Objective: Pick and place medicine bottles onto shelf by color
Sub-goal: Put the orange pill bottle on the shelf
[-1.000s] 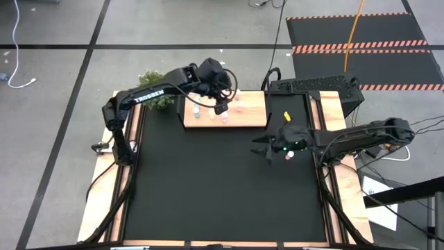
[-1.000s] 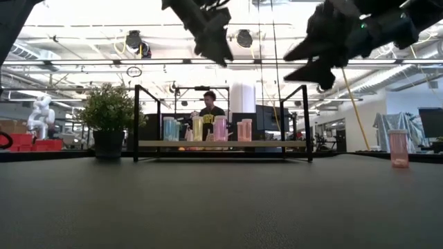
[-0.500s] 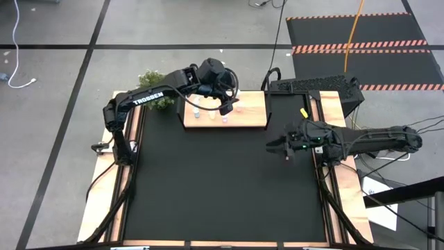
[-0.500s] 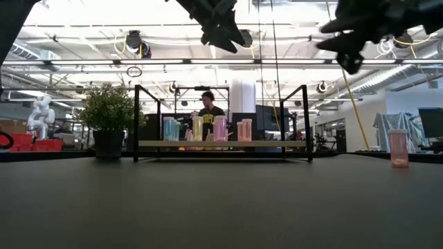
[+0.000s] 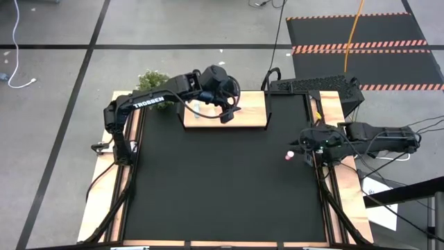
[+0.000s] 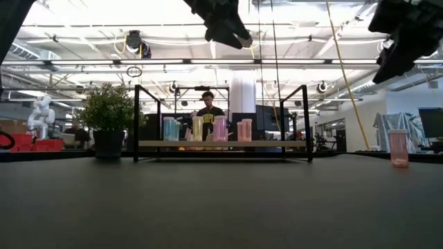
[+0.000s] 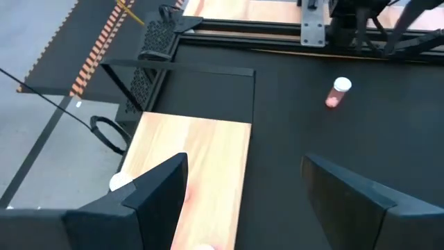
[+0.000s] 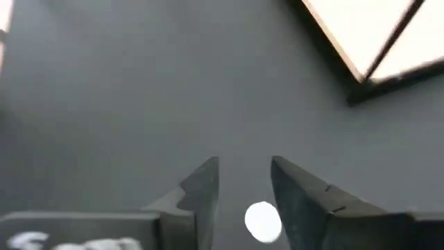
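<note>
The shelf (image 5: pixel 250 110), a light wooden board with thin black uprights, stands at the far side of the black mat. On it, in the low view, blue (image 6: pixel 169 129), yellow (image 6: pixel 197 128), pink (image 6: pixel 220 128) and orange-pink (image 6: pixel 244 130) bottles stand in a row. One pink bottle (image 5: pixel 289 155) with a white cap stands alone on the mat near the right edge. My left gripper (image 5: pixel 227 114) hovers open above the shelf, nothing between its fingers. My right gripper (image 5: pixel 300 144) hangs high above and just right of the lone pink bottle (image 6: pixel 398 147), fingers apart and holding nothing.
A green bushy plant (image 5: pixel 154 82) stands at the far left corner beside the shelf. Pale wooden strips (image 5: pixel 340 118) border the mat. In the low view a person (image 6: pixel 208 111) shows in the room behind the shelf. The mat's middle and near part (image 5: pixel 222 187) lie bare.
My right gripper has drawn back toward the table's right edge and risen, tipping more steeply downward; the lone pink bottle has stayed standing where it was. My left gripper has shifted a little toward the right above the shelf, still open.
</note>
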